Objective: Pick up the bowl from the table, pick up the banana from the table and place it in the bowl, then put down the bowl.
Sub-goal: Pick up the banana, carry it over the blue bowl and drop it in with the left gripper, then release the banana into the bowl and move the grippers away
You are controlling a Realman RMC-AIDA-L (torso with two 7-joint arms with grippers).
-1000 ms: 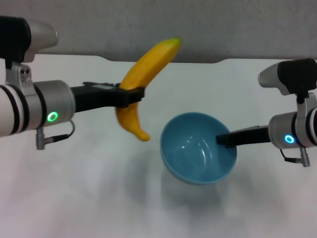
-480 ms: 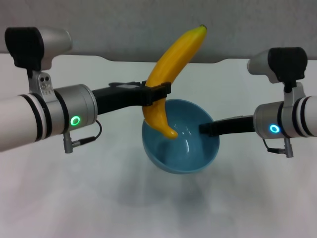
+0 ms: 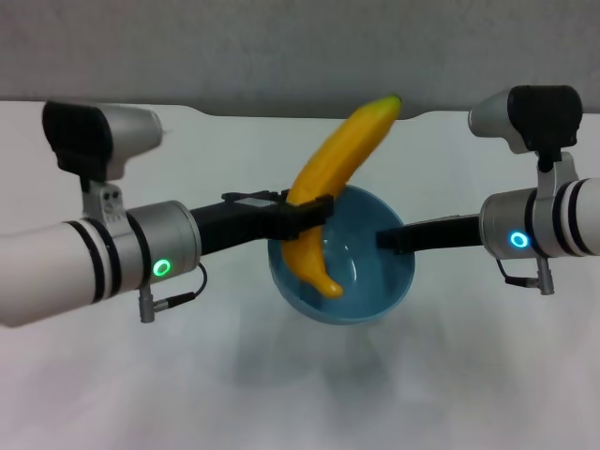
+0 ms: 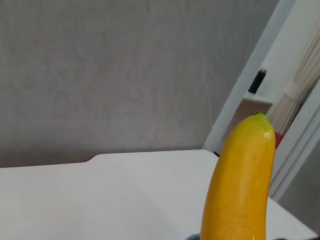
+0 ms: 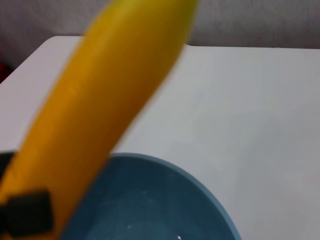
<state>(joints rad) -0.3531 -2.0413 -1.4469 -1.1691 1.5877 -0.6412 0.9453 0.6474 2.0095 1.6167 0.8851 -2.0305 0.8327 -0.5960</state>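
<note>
My left gripper (image 3: 305, 216) is shut on the yellow banana (image 3: 336, 178) and holds it nearly upright. The banana's lower end hangs inside the light-blue bowl (image 3: 370, 281), its upper end points up and to the right. My right gripper (image 3: 386, 241) is shut on the bowl's right rim and holds the bowl above the white table (image 3: 112, 375). The banana stands in the lower right of the left wrist view (image 4: 240, 185). In the right wrist view the banana (image 5: 105, 110) stands over the bowl (image 5: 165, 200).
The table's far edge has a shallow notch (image 3: 309, 116). A grey wall (image 3: 281, 47) lies behind it. The left wrist view shows white frames and a broom-like thing (image 4: 295, 95) past the table's corner.
My left gripper has carried the banana right and down, from left of the bowl to having its lower end inside the bowl. The right gripper moved the bowl left, then held still.
</note>
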